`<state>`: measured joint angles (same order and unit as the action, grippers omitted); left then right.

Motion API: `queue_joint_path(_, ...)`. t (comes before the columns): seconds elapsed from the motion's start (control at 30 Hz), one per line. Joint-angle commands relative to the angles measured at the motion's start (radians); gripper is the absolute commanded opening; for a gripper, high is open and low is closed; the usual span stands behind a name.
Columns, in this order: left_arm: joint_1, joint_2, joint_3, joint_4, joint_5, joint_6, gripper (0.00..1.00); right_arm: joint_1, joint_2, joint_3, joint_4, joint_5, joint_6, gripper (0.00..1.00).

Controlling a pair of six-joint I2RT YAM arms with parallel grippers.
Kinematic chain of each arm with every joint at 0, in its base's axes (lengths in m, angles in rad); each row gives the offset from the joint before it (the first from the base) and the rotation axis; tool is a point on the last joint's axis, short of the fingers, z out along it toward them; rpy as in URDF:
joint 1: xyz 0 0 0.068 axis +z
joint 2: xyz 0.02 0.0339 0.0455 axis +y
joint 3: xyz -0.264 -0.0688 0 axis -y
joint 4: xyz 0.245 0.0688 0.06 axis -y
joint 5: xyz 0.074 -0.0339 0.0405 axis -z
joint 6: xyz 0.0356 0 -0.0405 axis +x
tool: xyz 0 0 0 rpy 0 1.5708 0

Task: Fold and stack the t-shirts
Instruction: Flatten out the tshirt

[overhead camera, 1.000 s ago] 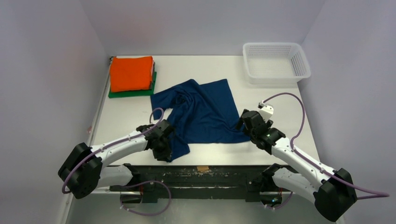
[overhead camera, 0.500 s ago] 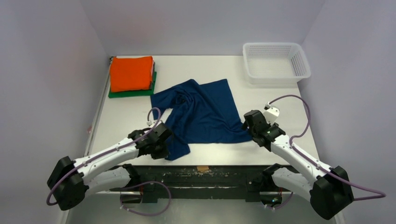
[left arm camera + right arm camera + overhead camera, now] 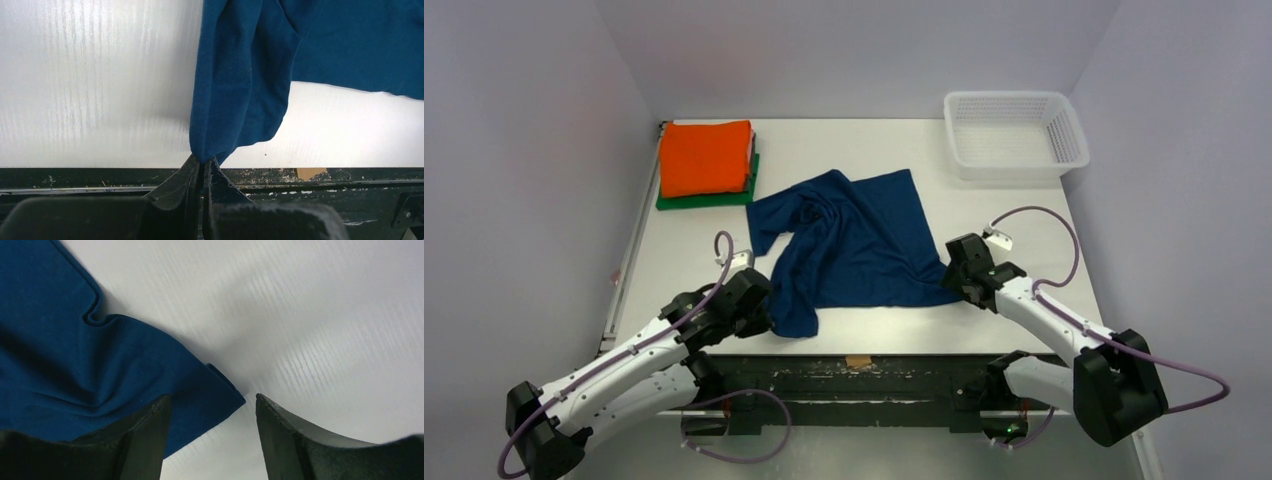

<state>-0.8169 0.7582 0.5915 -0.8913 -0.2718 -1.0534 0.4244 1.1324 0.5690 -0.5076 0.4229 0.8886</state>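
Note:
The navy blue t-shirt lies crumpled in the middle of the white table; its print is hidden. My left gripper is shut on the shirt's near left corner close to the table's front edge. My right gripper is open, its jaws straddling the shirt's near right corner, which lies flat on the table. A folded orange t-shirt rests on a folded green one at the back left.
A white mesh basket stands at the back right. The dark front edge of the table runs just behind my left fingers. Bare table surface lies to the right of the shirt.
My left gripper has lifted the shirt's near left corner off the table. My right gripper has shifted slightly toward the shirt's near right corner.

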Motion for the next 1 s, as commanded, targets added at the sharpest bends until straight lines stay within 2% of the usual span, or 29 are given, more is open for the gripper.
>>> queue_joint_path(0.0,-0.002,-0.021,0.021,-0.012,-0.039,0.018,0.00,-0.003,0.025,-0.011,-0.004,-0.022,0.001,0.60)
queue_joint_path(0.13,-0.002,-0.022,0.019,-0.006,-0.046,0.018,0.00,-0.003,0.070,-0.019,0.014,-0.030,0.000,0.58)
queue_joint_path(0.23,-0.002,-0.017,0.021,-0.006,-0.051,0.015,0.00,-0.003,0.103,-0.007,0.030,-0.072,-0.012,0.49)
queue_joint_path(0.37,-0.002,-0.026,0.019,-0.012,-0.066,0.011,0.00,-0.003,0.117,0.002,0.044,-0.116,-0.042,0.33)
queue_joint_path(0.43,-0.002,-0.035,0.023,-0.012,-0.080,0.010,0.00,-0.003,0.106,0.004,0.063,-0.144,-0.053,0.21)
queue_joint_path(0.5,-0.002,-0.047,0.037,-0.014,-0.099,0.011,0.00,-0.003,0.079,0.009,0.073,-0.142,-0.055,0.03)
queue_joint_path(0.53,-0.002,-0.055,0.049,-0.016,-0.112,0.016,0.00,-0.003,0.060,0.017,0.074,-0.135,-0.054,0.00)
queue_joint_path(0.73,-0.002,-0.125,0.238,-0.042,-0.258,0.096,0.00,-0.003,-0.163,0.122,0.042,-0.065,-0.098,0.00)
queue_joint_path(0.83,-0.002,-0.163,0.387,-0.032,-0.323,0.186,0.00,-0.003,-0.266,0.245,-0.014,-0.022,-0.126,0.00)
queue_joint_path(0.97,-0.002,-0.197,0.614,0.023,-0.330,0.356,0.00,-0.003,-0.386,0.397,-0.042,-0.006,-0.171,0.00)
